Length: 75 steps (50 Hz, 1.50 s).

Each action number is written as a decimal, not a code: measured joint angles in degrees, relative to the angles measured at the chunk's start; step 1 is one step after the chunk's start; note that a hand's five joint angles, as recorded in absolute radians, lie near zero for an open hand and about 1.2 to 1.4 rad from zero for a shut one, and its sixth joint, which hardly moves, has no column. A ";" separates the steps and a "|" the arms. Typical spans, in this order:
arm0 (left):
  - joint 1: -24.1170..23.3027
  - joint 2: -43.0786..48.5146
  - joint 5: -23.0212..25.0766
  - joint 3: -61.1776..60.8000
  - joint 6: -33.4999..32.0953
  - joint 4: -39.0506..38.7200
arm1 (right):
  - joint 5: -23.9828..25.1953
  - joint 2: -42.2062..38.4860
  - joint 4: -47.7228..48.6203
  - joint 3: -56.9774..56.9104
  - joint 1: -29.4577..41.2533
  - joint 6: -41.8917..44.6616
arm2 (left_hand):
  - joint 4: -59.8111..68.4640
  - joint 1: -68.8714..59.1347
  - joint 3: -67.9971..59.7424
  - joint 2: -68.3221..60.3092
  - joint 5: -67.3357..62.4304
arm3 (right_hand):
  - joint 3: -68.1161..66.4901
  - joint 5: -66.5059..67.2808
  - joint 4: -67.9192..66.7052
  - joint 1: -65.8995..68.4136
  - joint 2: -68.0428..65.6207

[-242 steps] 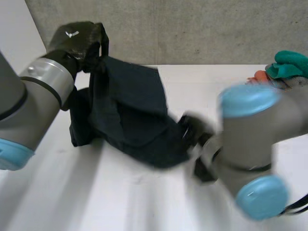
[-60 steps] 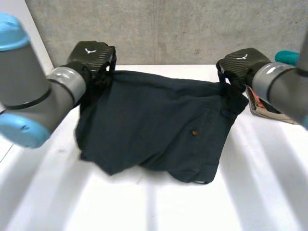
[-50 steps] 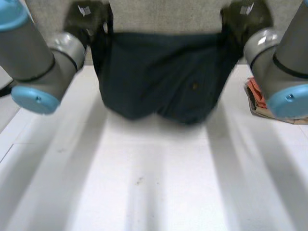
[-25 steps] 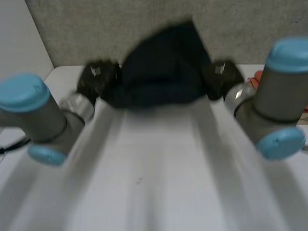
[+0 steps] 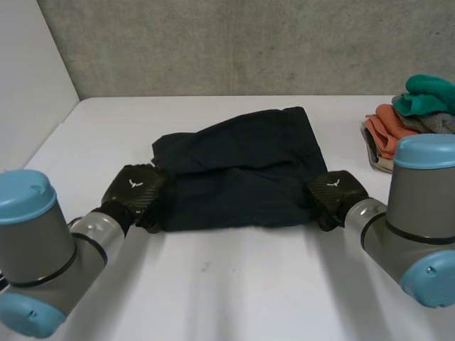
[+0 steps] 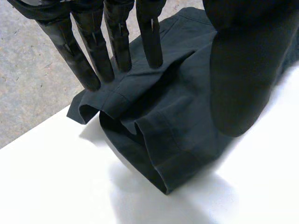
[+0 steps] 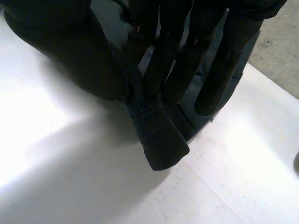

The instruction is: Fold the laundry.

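Left hand (image 5: 135, 193) at near-left corner of dark garment (image 5: 238, 174); straight fingers (image 6: 119, 42) and thumb pinch its edge. Right hand (image 5: 333, 193) at garment's near-right corner, corner flap nipped between thumb and fingers (image 7: 173, 70). Garment lies on white table (image 5: 234, 284) between hands. Clothes pile (image 5: 412, 117) beyond garment's far-right corner, apart from it.

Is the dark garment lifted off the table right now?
No, the dark garment lies spread on the white table.
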<state>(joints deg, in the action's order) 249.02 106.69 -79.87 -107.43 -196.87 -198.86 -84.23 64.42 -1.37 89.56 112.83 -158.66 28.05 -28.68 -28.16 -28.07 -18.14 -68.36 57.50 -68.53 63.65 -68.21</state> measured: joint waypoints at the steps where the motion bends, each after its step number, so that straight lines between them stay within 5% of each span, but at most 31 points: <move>1: 0.02 -0.20 0.16 -0.52 -0.06 -0.07 | 0.06 0.38 -0.04 0.15 -0.09 -0.41 | 1.70 -1.67 -1.38 -1.37 -1.65 | 0.00 0.00 0.00 -0.06 0.00; 14: 0.70 6.64 2.47 1.88 -3.24 -0.47 | 0.86 4.05 -1.38 -0.07 -0.17 -5.27 | 6.23 -5.55 -5.66 -6.00 -5.98 | 0.00 0.00 0.00 0.00 0.00; 28: -1.48 14.45 -0.64 11.00 -5.77 3.04 | 0.31 4.26 -3.51 -3.45 0.52 -8.23 | 10.54 -9.94 -10.25 -10.31 -10.23 | 0.00 0.00 0.00 -0.06 -0.02; 35: -2.68 17.02 -2.37 14.27 -7.17 2.80 | -0.78 4.36 -4.41 -5.57 0.72 -9.95 | 36.98 -37.57 -37.01 -37.42 -36.53 | 0.00 0.00 0.00 -0.06 -0.02; 43: -2.14 13.04 -6.26 14.87 -7.28 3.20 | -1.35 4.41 -6.79 -6.79 0.23 -9.30 | 40.26 -37.89 -39.89 -40.46 -38.51 | 0.00 0.00 0.00 -0.06 -0.02; 47: -1.89 6.88 -5.68 12.33 -7.97 7.80 | -0.50 4.72 -12.15 -6.54 -0.16 -3.27 | 40.26 -37.89 -39.89 -40.46 -38.51 | 0.00 0.00 0.00 -0.06 -0.02; 54: -1.66 -3.93 0.33 4.39 -16.72 31.23 | 0.59 6.44 -31.36 -2.15 -1.10 23.91 | 40.28 -37.89 -39.90 -40.46 -38.51 | 0.00 0.00 0.00 -0.06 -0.02; 60: -1.41 -4.61 1.72 3.89 -22.15 39.87 | -0.58 7.26 -35.18 -0.77 -0.96 34.15 | 40.28 -37.89 -39.94 -40.49 -38.51 | 0.00 0.00 0.00 -0.05 -0.02; 67: -2.66 0.98 -1.36 16.01 -21.94 33.71 | -2.19 4.11 -29.78 -9.47 0.26 29.84 | 40.29 -37.89 -39.95 -40.54 -38.85 | 0.00 0.87 0.00 -0.06 -0.02; 75: -4.66 6.42 -7.23 42.79 -14.17 17.14 | -6.82 0.83 -12.40 -30.57 0.95 20.31 | 40.32 -37.89 -39.95 -40.55 -39.15 | 0.00 1.00 -0.01 -0.06 -0.02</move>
<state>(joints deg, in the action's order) 244.36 113.11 -87.11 -64.64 -211.04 -181.72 -91.05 65.25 -13.77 58.99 113.78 -138.35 68.36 -66.57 -68.11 -68.63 -57.29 -68.37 58.50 -68.54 63.59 -68.23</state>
